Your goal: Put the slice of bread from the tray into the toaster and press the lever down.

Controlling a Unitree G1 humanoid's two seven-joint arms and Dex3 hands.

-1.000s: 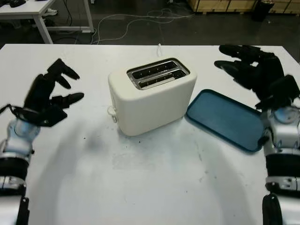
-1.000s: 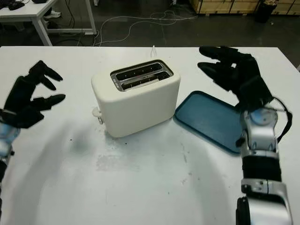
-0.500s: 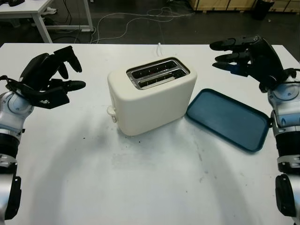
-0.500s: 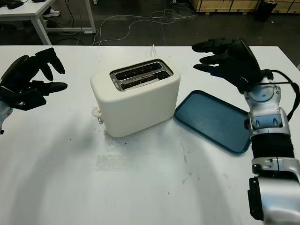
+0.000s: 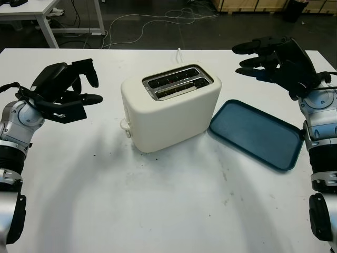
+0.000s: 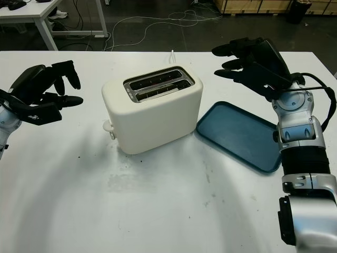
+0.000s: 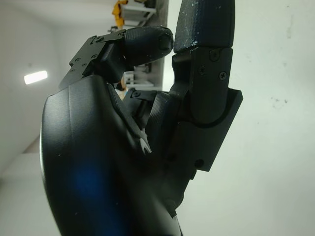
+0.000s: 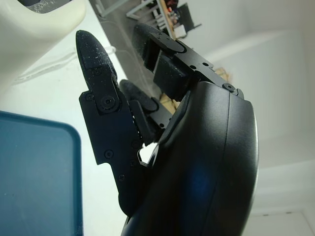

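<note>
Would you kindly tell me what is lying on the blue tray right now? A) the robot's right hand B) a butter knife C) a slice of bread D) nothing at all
D: the blue tray beside the toaster shows only its bare surface, with no bread on it, and the right hand is held open above the table beyond the tray, not touching it.

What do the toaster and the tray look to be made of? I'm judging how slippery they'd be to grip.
The toaster looks like smooth cream plastic with a soft sheen; its slot surround shines like bare metal. The tray looks like matte blue plastic with a raised rim, its flat face dull and faintly textured, though coated metal can't be ruled out.
</note>
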